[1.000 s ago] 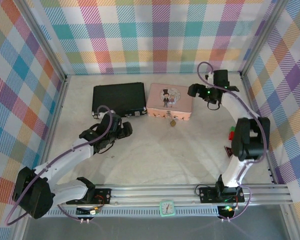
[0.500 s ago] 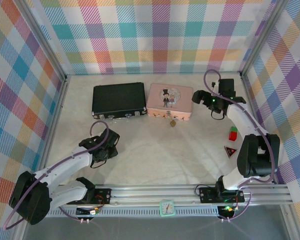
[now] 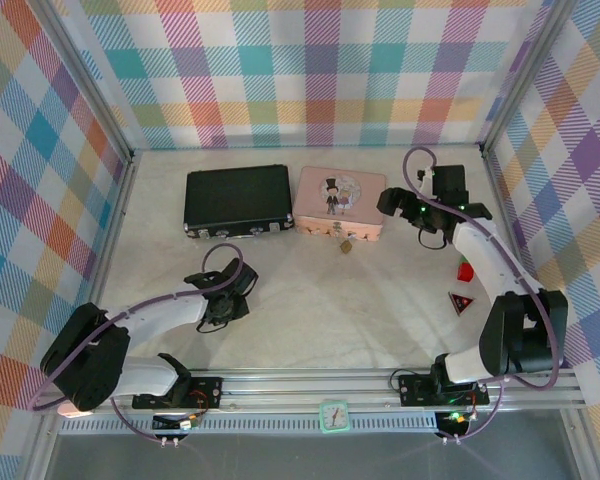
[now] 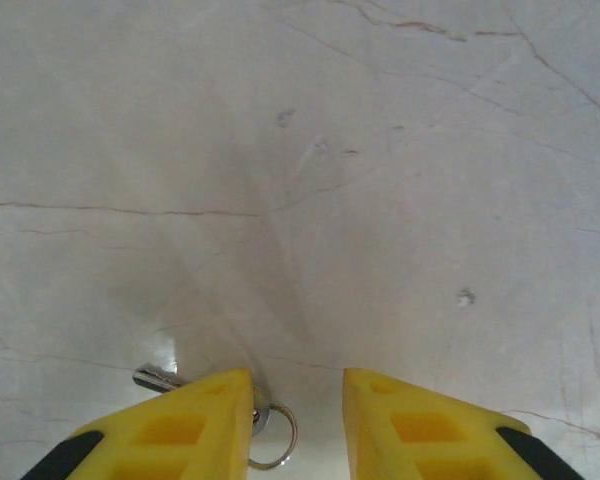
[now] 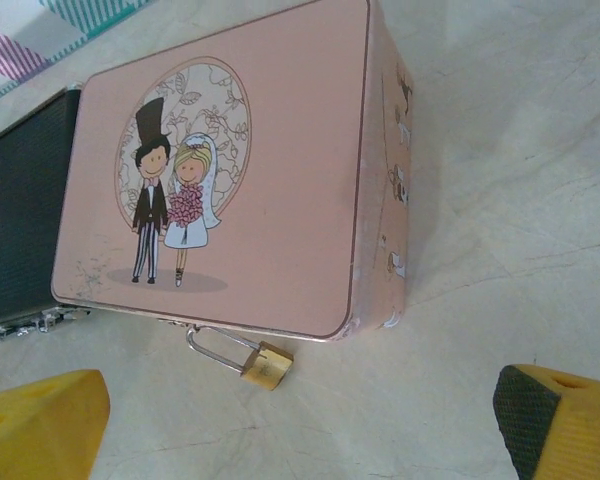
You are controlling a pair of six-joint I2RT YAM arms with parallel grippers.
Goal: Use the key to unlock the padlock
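Pale marbled desk [image 4: 380,150] fills the background, and the left tool [image 4: 298,385] sits low on it, fingers narrow with a gap between them, nothing pinched yet. The key [image 4: 160,378] lies half under one finger, its ring [image 4: 275,440] in the gap. The risk is that a squeeze from here pins it flat or flicks it away. The right tool [image 5: 300,420] is spread wide near the padlock [image 5: 265,364], which lies at the pink tin [image 5: 280,150]'s front edge.

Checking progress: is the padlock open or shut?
Shut: the padlock lies by the pink tin, both ends of its silver shackle seated in the brass body.
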